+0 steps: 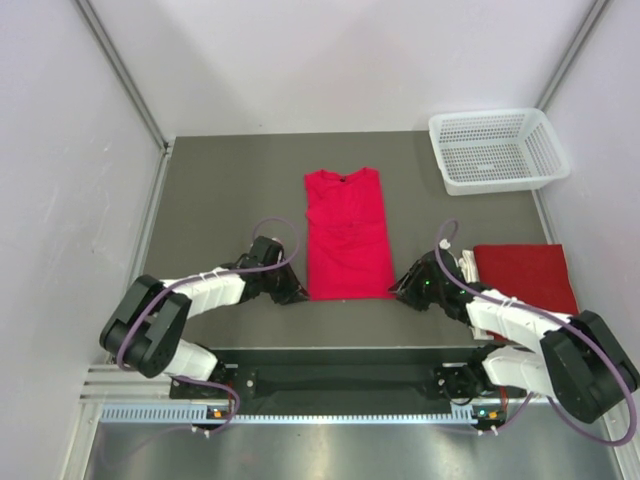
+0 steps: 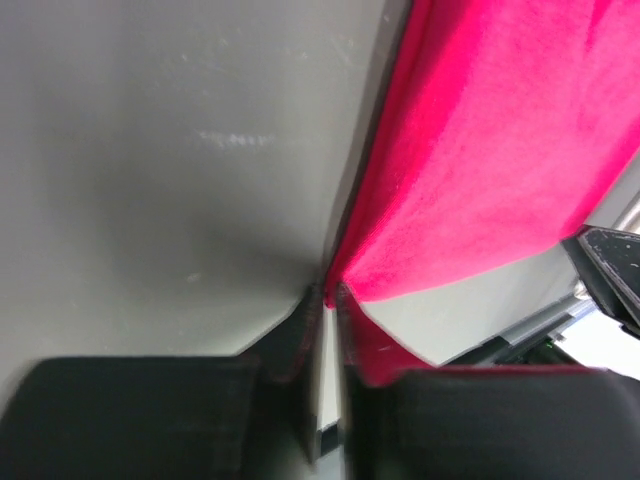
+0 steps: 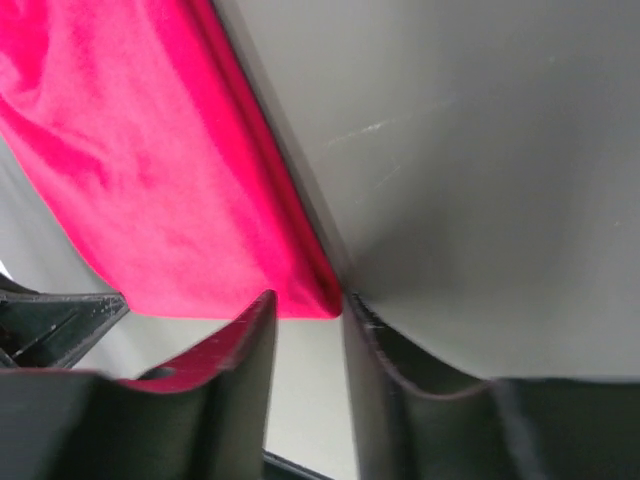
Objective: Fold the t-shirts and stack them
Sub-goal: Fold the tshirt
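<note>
A red t-shirt [image 1: 346, 235], folded into a long narrow strip, lies flat mid-table with its neck at the far end. My left gripper [image 1: 297, 294] is at its near left corner. In the left wrist view the jaws [image 2: 328, 292] stand almost together, pinching that corner of the t-shirt [image 2: 500, 150]. My right gripper [image 1: 400, 290] is at the near right corner. Its fingers [image 3: 308, 300] are apart and straddle the tip of the t-shirt [image 3: 130, 150] without clamping it. A second red t-shirt [image 1: 524, 275] lies folded at the right edge.
A white mesh basket [image 1: 497, 150] stands at the back right corner of the dark table [image 1: 230, 190]. White walls enclose the table on three sides. Both arm bases sit on the rail along the near edge.
</note>
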`<state>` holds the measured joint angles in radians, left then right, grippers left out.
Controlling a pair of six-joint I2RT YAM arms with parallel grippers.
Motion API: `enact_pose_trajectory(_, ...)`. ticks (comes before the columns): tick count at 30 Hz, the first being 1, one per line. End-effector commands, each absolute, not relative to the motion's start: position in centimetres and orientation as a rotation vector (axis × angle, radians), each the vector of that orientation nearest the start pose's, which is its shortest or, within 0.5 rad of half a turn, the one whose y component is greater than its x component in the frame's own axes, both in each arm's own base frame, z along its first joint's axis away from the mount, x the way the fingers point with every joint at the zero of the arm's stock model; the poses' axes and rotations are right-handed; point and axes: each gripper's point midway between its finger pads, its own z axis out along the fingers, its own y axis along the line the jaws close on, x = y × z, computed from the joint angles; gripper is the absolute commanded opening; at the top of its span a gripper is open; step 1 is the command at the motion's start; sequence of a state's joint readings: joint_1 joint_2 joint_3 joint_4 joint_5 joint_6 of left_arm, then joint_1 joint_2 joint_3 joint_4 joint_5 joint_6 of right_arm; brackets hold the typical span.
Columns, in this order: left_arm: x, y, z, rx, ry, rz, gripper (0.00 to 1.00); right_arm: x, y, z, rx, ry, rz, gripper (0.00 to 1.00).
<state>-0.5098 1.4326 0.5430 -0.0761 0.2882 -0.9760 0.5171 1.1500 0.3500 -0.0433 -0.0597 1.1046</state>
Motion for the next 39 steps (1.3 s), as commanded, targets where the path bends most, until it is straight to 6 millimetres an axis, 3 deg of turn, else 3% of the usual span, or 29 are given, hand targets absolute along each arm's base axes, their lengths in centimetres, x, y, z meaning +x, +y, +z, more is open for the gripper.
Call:
enact_pose_trajectory(1,21.3,-20.1,-0.7,-0.527,2.763,-0.720,0.07,20.0,16.1,-0.6,0.744,2.552,0.616,0.32)
enact_pose_trajectory(3,21.4,-20.2,-0.6,-0.513,2.767,-0.722,0.00,20.3,15.7,-0.9,0.742,2.538,0.589,0.25)
enact_pose_trajectory(6,21.7,-20.3,-0.2,-0.492,2.764,-0.716,0.00,20.3,15.8,-0.9,0.721,2.541,0.597,0.02)
enact_pose_trajectory(7,21.6,-20.2,-0.2,-0.484,2.768,-0.706,0.00,20.2,15.8,-1.0,0.712,2.541,0.590,0.00)
enact_pose_trajectory(14,20.6,-19.5,1.7,-0.428,2.762,-0.672,0.00,19.0,15.0,0.6,0.588,2.536,0.547,0.00)
enact_pose_trajectory(19,19.0,-20.3,2.8,-0.400,2.755,-0.735,0.00,18.3,15.2,2.5,0.501,2.510,0.538,0.00)
enact_pose_trajectory(24,17.8,-21.6,4.2,-0.358,2.732,-0.815,0.00,17.2,15.5,2.5,0.483,2.519,0.556,0.00)
enact_pose_trajectory(25,17.6,-22.0,4.4,-0.366,2.729,-0.848,0.05,17.1,15.6,2.5,0.485,2.518,0.565,0.00)
enact_pose_trajectory(27,17.5,-22.9,4.7,-0.377,2.689,-0.913,0.28,16.8,15.7,2.2,0.485,2.519,0.573,0.00)
enact_pose_trajectory(30,17.0,-23.2,4.4,-0.408,2.670,-0.931,0.38,16.6,16.0,2.2,0.491,2.517,0.586,0.00)
enact_pose_trajectory(34,17.3,-23.7,3.8,-0.411,2.652,-0.925,0.44,16.5,16.1,2.1,0.481,2.516,0.586,0.00)
enact_pose_trajectory(39,17.6,-23.5,2.3,-0.468,2.634,-0.901,0.45,16.3,16.3,1.9,0.465,2.523,0.591,0.00)
